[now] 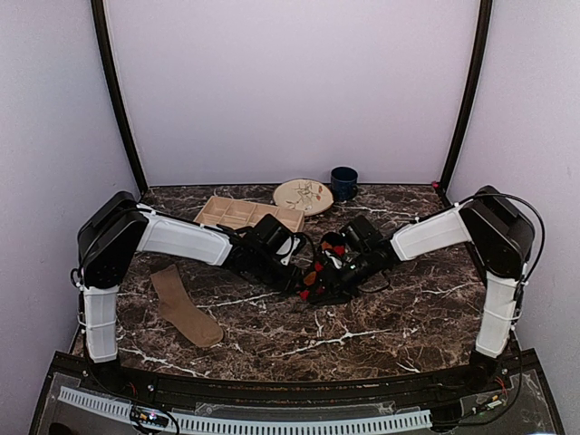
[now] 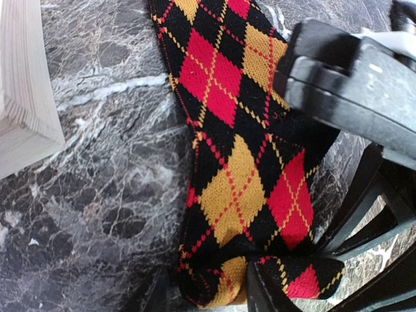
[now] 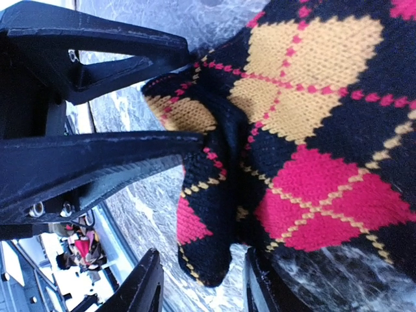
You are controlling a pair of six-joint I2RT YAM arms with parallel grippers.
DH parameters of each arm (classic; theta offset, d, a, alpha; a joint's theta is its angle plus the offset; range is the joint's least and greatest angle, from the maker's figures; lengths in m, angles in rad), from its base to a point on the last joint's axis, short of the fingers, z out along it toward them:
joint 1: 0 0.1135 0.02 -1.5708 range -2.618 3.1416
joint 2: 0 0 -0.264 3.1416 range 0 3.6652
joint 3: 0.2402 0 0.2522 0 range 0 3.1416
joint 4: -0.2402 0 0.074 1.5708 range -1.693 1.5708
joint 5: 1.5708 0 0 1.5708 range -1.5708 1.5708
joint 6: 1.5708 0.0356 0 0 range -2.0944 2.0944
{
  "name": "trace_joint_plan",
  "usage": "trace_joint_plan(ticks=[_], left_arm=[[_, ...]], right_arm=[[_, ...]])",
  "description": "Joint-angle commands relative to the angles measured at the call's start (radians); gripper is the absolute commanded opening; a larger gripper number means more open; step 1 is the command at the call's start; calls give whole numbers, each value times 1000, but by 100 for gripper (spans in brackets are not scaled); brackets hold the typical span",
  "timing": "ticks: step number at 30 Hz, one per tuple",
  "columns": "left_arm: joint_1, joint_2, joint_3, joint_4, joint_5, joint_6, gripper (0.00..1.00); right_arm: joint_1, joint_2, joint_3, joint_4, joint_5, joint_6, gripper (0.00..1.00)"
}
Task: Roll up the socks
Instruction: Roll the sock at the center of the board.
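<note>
The black argyle sock [image 1: 319, 269] with red and orange diamonds lies on the marble table between both grippers, one end folded over. My left gripper [image 2: 208, 289] is part open at that folded end [image 2: 224, 286]. In the right wrist view the sock [image 3: 312, 130] fills the frame. Its dark corner [image 3: 205, 240] hangs between the fingers of my right gripper [image 3: 201, 283], which stands open with a gap on the left side. The left gripper's fingers [image 3: 117, 153] reach in from the left edge of this view. The plain tan sock [image 1: 184, 306] lies flat at the front left, away from both grippers.
A beige compartment tray [image 1: 243, 213] sits behind the left arm, and its pale corner [image 2: 23, 97] is close to the sock. A patterned plate [image 1: 304, 196] and a dark blue cup [image 1: 343, 183] stand at the back. The right gripper's body [image 2: 351, 84] crowds the sock.
</note>
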State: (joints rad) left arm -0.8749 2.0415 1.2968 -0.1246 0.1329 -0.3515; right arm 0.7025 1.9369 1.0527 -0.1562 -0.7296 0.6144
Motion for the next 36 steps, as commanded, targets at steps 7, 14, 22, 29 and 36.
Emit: trace_joint_plan(ticks=[7,14,22,29,36], left_arm=[[-9,90,15,-100,25,-12,43],[-9,106,40,-115,35,-11,43],[-9,127,75,-139,58,-4,43],[-9,140,99,-159,67,0,43],[-9,150,125,-182,79,6,43]], right_arm=[[-5,-127,-55,-35,207,-80,41],[52,-263,-107,-88,510,-227,41],[236,-335,-152,-90,943,-329,42],[327,-365,-151,-65,1127,-436,48],[374,-309,-129,-23,1125,-541,52]])
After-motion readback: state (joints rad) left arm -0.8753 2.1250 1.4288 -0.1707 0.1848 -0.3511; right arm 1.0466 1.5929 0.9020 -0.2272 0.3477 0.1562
